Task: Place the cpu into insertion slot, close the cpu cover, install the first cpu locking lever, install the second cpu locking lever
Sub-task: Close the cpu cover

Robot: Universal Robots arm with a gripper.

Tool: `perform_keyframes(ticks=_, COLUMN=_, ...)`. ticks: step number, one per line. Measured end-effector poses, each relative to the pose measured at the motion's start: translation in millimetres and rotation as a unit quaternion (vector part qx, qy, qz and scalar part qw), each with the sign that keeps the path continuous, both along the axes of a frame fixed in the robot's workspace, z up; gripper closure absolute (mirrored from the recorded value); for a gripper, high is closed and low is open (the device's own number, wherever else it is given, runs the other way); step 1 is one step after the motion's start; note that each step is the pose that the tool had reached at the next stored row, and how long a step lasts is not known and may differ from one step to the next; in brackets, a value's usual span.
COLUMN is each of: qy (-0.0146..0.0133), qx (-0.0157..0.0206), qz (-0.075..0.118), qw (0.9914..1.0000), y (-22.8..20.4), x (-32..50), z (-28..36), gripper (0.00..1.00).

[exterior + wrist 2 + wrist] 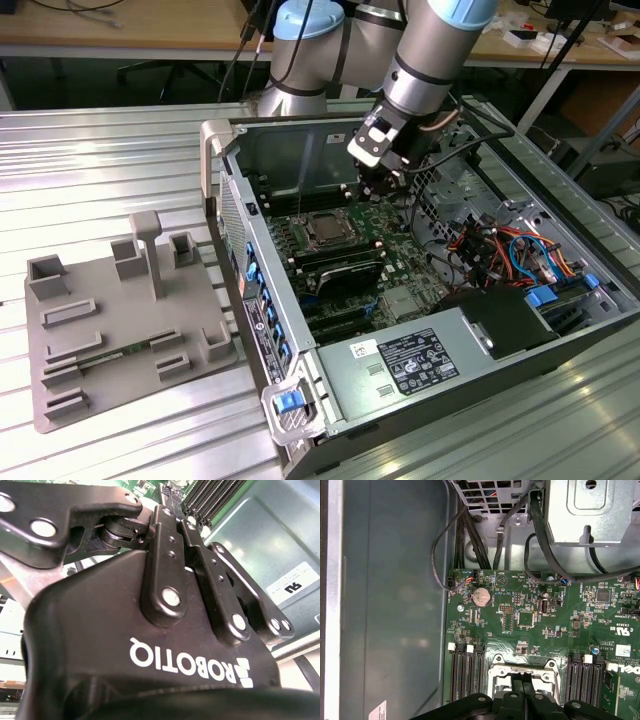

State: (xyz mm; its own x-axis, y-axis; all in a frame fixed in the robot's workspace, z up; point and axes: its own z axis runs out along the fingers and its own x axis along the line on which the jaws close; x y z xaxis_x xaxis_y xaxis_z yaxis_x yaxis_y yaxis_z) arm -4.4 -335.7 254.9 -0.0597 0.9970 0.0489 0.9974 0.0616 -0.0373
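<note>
In the exterior view the open computer case holds a green board with the insertion slot (325, 229), a square socket with a silver rim. A flat grey square that looks like the cpu (326, 231) lies inside that rim. Whether the cpu cover lies over it I cannot tell. My gripper (388, 188) hangs above the board, just to the exterior view's right of the socket. In the first wrist view the gripper (525, 682) is shut, its black fingers pressed together over the socket's silver frame (496, 666), with nothing seen between them. The second wrist view shows the gripper (175, 510) shut too.
Long black memory slots (467, 677) flank the socket on both sides. Black cables (470, 540) run along the case's far end, near a coin cell (481, 597). A grey power supply (400, 365) fills the case's near end. A grey fixture plate (120, 320) lies outside the case.
</note>
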Motion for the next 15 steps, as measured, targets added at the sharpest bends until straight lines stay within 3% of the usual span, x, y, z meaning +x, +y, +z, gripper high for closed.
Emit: perform_keyframes(ticks=15, qy=0.0000, qx=0.0017, qz=0.000, qw=1.00000, y=0.0, x=-2.2, z=-2.9, gripper=0.89)
